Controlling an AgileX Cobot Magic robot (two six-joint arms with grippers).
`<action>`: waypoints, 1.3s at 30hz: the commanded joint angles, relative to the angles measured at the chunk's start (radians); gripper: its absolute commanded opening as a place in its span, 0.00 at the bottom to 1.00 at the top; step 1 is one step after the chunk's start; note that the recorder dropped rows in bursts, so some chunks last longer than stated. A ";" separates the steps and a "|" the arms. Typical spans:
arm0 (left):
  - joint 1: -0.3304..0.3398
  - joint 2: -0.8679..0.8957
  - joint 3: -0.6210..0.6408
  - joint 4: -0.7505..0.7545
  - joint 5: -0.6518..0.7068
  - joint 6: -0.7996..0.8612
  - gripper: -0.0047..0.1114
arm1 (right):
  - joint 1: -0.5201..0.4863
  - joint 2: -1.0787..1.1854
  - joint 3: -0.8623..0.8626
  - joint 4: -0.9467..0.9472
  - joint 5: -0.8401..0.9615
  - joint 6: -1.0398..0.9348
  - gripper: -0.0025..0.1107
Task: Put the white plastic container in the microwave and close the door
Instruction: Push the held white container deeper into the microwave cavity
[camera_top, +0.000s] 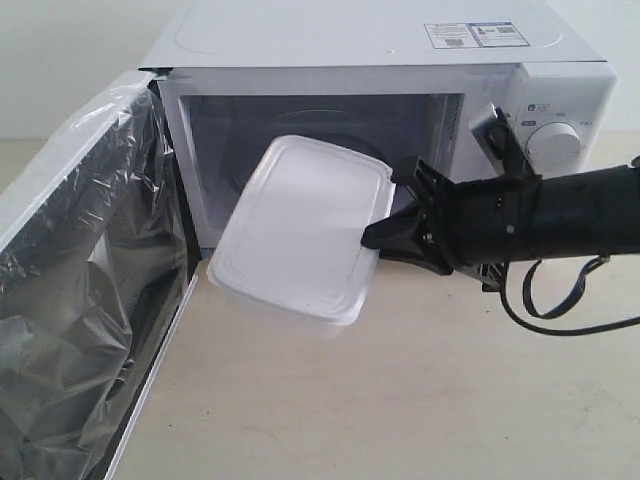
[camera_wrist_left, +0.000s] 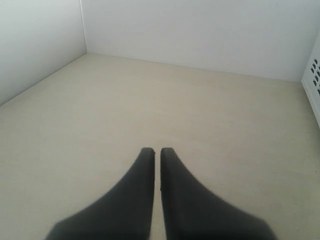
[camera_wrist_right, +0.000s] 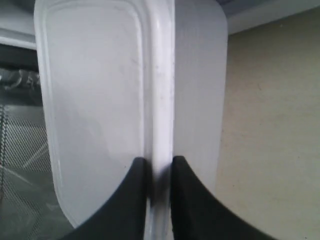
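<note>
My right gripper (camera_top: 376, 238) pinches white plastic container (camera_top: 298, 232) at its rim, fingers (camera_wrist_right: 134, 200) clamped either side of lid edge. Container held tilted, clear of table (camera_top: 380, 400), in front of microwave (camera_top: 380, 40) opening; cannot tell whether upper end is inside cavity. Film-covered door (camera_top: 85, 290) stands wide open at left. My left gripper (camera_wrist_left: 157, 153) over bare table, fingers pressed nearly together, nothing between them.

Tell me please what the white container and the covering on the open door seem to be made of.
The white plastic container: probably plastic, matte and slightly translucent, with moulded rounded corners and rim. Covering on the door: apparently thin clear plastic film, glossy, since it crinkles and catches bright highlights.
</note>
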 joint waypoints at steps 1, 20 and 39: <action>0.003 -0.003 0.003 -0.005 0.000 0.005 0.08 | 0.059 -0.008 -0.055 0.010 -0.088 0.108 0.02; 0.003 -0.003 0.003 -0.005 0.000 0.005 0.08 | 0.158 0.051 -0.218 0.010 -0.362 0.312 0.02; 0.003 -0.003 0.003 -0.005 0.000 0.005 0.08 | 0.158 0.156 -0.371 0.010 -0.436 0.360 0.02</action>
